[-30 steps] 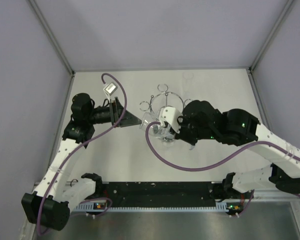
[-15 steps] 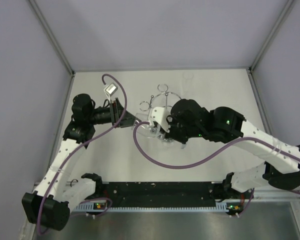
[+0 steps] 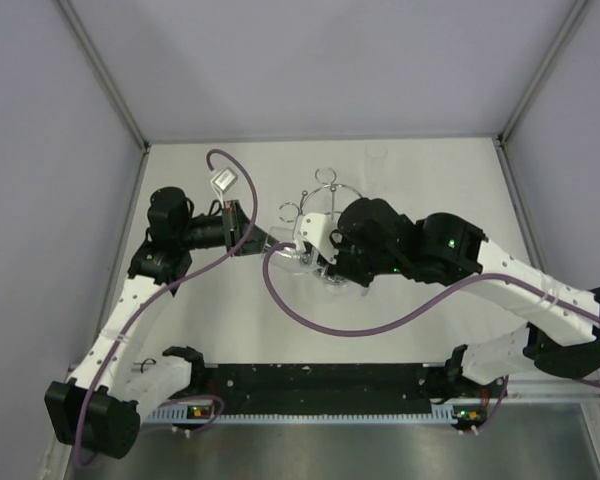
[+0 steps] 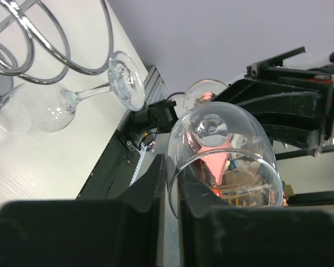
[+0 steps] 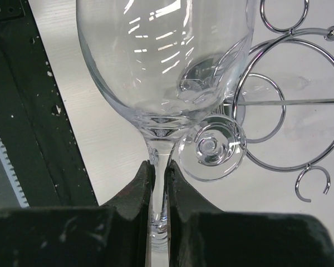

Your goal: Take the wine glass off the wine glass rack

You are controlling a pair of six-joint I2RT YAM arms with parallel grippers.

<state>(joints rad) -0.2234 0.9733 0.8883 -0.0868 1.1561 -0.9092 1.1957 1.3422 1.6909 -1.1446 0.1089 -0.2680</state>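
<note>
The wine glass (image 5: 156, 67), clear and colourless with a wide rounded bowl and a thin stem, is held in the air just beside the chrome hoops of the wine glass rack (image 5: 289, 111), above the pale surface (image 5: 117, 167). Its stem is clamped between the fingers of the right gripper (image 5: 158, 169). The thin wall at the bowl's rim is pinched between the nearly closed fingers of the left gripper (image 4: 170, 181).

The right gripper (image 5: 158, 183) clamps the wine glass (image 5: 161, 61) by its stem; the bowl fills the upper frame. The wine glass rack (image 5: 300, 102) stands beside it on the table (image 5: 89, 128).
</note>
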